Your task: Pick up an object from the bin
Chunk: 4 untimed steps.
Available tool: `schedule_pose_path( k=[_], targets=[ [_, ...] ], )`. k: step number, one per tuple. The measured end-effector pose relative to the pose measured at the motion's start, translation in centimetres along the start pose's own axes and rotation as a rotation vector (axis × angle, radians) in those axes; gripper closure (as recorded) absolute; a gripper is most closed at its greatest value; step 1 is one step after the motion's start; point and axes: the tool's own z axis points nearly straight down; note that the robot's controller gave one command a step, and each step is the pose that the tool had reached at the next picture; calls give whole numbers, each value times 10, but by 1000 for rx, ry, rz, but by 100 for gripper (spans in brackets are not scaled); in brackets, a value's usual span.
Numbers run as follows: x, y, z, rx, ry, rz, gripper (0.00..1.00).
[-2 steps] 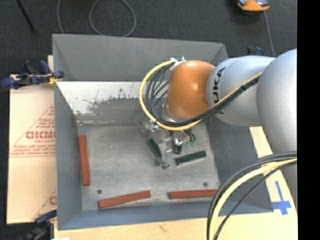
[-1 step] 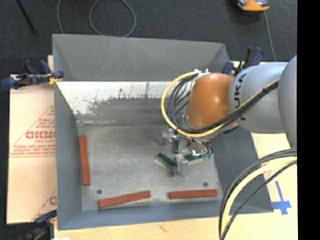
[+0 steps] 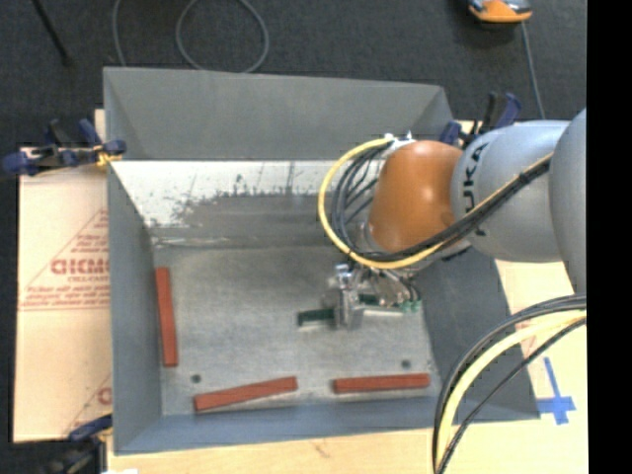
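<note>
A grey metal bin (image 3: 276, 117) seen from above, its floor scuffed and its far wall streaked with dark marks. The robot arm (image 3: 523, 191) comes in from the right of the frame and is cut off at that edge. A rounded orange cover (image 3: 415, 197) on its wrist, ringed by loops of yellow and black cable (image 3: 332, 205), hides much of the bin's upper right corner and the floor below it.

Under the cover, the gripper (image 3: 346, 304) hangs low over the floor, a little right of the bin's middle. It reads as a small cluster of pale metal parts with a touch of green on its right side. Whether it is spread or closed cannot be told from this angle.

A small dark green piece (image 3: 314, 318), thin and flat, lies on the floor at the gripper's left side. Its right end runs up to the metal parts. Whether it is pinched there or merely lying beside them is unclear, as is its exact shape.

Three reddish-brown bars lie well apart from the gripper. One bar (image 3: 166, 316) runs along the left wall. A second bar (image 3: 245, 394) lies slightly tilted near the lower left. A third bar (image 3: 381, 384) lies along the lower edge, below the gripper
</note>
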Motion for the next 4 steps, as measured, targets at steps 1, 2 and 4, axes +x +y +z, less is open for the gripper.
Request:
schedule_pose_path(
  k=[1, 2, 4],
  targets=[
    [-12, -23, -137, 2, -4, -189, 100],
    [-10, -22, -133, -4, 3, -186, 0],
    [30, 14, 4, -5, 8, -221, 0]
  ],
)
